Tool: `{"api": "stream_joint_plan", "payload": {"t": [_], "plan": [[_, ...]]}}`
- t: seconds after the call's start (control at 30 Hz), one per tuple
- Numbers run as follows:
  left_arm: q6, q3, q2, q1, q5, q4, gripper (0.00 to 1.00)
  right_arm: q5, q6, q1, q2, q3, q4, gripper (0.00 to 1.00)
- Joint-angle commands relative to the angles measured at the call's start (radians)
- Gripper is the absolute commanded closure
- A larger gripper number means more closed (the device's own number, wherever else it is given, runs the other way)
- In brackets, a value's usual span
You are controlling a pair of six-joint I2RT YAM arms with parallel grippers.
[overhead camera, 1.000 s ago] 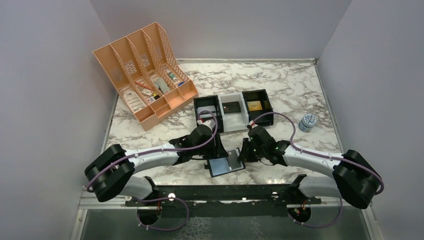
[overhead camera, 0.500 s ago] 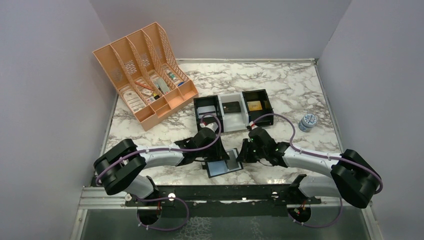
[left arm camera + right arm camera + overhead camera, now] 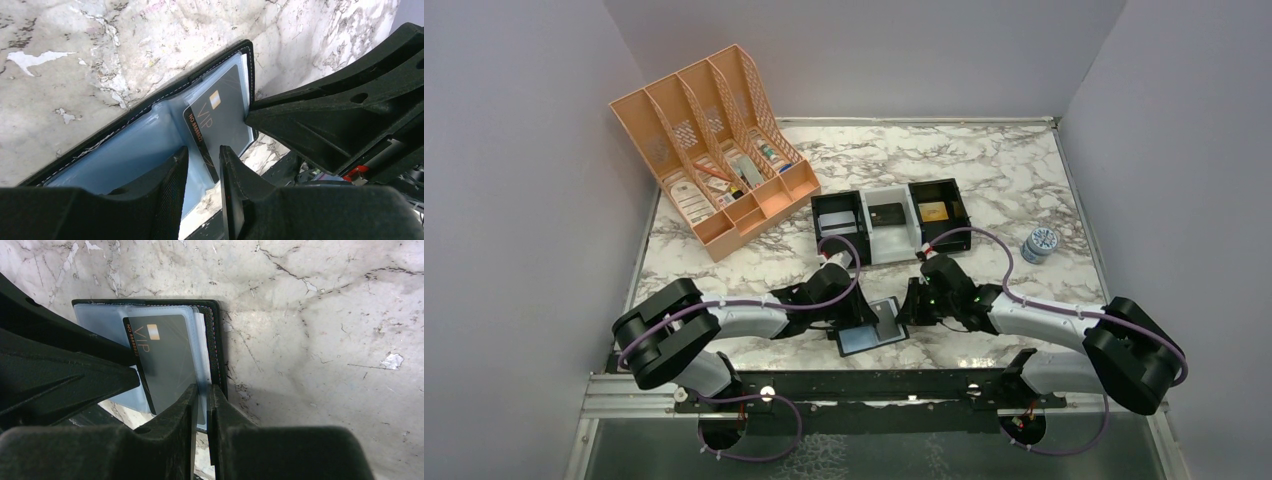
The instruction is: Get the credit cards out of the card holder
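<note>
The card holder (image 3: 871, 332) lies open near the table's front edge, with its blue-grey lining (image 3: 145, 135) facing up. A dark grey credit card (image 3: 225, 120) marked VIP sticks partway out of a slot on the right flap (image 3: 167, 355). My left gripper (image 3: 202, 152) is low over the card holder (image 3: 859, 318). Its jaws are narrowly open, and the card's lower edge lies in the gap between them. My right gripper (image 3: 202, 389) is shut on the edge of the card holder's right flap (image 3: 216, 340), at the right side of the card holder (image 3: 907, 308).
A black-and-white three-compartment tray (image 3: 892, 240) with cards in it stands just behind the arms. An orange file organiser (image 3: 709, 150) is at the back left and a small jar (image 3: 1040, 243) at the right. The table's front edge runs just below the card holder.
My left gripper has dropped lower and slid towards the front over the card holder while its jaws narrowed. The right jaws closed a little more. The card holder shifted slightly left.
</note>
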Motion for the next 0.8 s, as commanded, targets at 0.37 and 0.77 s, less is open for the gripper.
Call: {"api": "stream_joint_plan", "payload": {"t": [0.37,0.77], "plan": [[-0.013,-0.007,0.068,-0.012,-0.039,0.083,0.91,-0.019,0.0,0.0,0.016,-0.012,-0.046,0.88],[0.022,-0.005,0.031,-0.012,-0.042,0.041,0.99,0.01,-0.069,-0.001,-0.037,0.073,-0.104,0.85]]}}
